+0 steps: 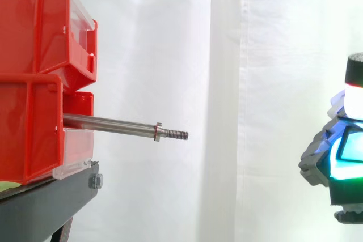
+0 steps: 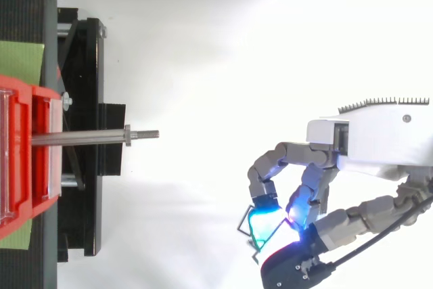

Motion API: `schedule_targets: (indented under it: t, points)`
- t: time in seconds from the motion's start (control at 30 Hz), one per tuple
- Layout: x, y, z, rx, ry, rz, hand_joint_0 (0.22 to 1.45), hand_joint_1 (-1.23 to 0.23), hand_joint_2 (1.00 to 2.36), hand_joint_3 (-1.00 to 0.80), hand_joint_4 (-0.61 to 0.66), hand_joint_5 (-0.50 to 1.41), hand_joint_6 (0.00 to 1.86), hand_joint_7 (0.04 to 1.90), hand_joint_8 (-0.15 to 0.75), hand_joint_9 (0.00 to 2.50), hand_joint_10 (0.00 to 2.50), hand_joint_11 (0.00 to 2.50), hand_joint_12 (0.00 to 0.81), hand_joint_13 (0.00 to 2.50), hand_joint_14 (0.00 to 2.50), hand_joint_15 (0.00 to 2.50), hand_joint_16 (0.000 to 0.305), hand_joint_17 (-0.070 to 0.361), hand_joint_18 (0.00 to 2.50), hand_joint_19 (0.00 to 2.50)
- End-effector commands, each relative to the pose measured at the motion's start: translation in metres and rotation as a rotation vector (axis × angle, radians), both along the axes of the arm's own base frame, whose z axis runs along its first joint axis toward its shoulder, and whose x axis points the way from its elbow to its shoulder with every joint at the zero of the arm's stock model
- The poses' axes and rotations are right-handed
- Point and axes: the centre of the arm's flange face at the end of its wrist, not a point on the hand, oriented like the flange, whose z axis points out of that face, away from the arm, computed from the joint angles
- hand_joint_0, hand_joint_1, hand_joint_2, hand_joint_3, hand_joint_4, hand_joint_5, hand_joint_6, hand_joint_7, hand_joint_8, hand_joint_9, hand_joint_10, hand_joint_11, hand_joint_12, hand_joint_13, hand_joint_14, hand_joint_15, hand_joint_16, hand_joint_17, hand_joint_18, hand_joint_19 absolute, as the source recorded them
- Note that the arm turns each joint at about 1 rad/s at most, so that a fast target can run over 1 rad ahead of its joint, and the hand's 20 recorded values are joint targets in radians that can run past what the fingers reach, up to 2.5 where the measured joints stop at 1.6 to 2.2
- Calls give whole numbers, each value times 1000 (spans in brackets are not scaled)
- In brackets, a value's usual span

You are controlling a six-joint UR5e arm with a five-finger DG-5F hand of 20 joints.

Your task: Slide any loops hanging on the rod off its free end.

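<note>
Hand (image 2: 329,145), well clear of the rod's free end, fingers curled and pinching a thin dark loop (image 2: 244,218). Bare rod (image 1: 113,123) projects level from the red bins (image 1: 28,134), past the black stand's (image 1: 45,208) edge.

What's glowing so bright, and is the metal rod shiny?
Side view: the hand glows white, cyan and green at the right edge; the rod carries a pale sheen along its length. Top view: the hand glows cyan and blue over a bright white backdrop with only faint shadows.
</note>
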Motion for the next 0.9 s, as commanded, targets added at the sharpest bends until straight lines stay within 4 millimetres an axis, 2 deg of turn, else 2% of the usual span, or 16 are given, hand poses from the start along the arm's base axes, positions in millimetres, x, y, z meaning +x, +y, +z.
schedule_targets:
  t: [0.0, 0.27, 0.4, 0.5, 0.6, 0.7, 0.87]
  points:
    - [0, 1, 2, 0, -2, 2, 644, -717, 1004, -457, 227, -149, 891, 1317, 308, 1130, 24, 628, 377, 965, 21, 512, 65, 146, 838, 703]
    - [0, 1, 1, 0, 0, 2, 618, -615, 1003, -471, 210, -131, 882, 1334, 308, 1187, 23, 627, 377, 985, 23, 516, 65, 146, 853, 720]
    - [0, 2, 1, 0, 0, 3, 609, -631, 1013, -350, 200, -129, 882, 1313, 315, 1193, 25, 626, 382, 991, 22, 523, 65, 146, 863, 712]
    - [0, 1, 2, 0, -2, 2, 579, -714, 1026, -119, 214, -145, 881, 1332, 323, 1148, 24, 619, 392, 978, 22, 524, 67, 150, 861, 707]
    - [0, 1, 1, 0, 0, 2, 587, -747, 1028, -69, 180, -159, 888, 1326, 319, 1106, 25, 633, 388, 964, 22, 522, 67, 151, 847, 700]
    - [0, 2, 1, 0, 0, 3, 605, -770, 1026, -100, 160, -173, 893, 1298, 308, 1067, 25, 629, 383, 942, 22, 517, 67, 151, 834, 700]
    - [0, 1, 0, 0, 1, 2, 663, -821, 1014, -319, 177, -185, 898, 1240, 307, 1039, 26, 635, 381, 933, 23, 508, 67, 150, 823, 689]
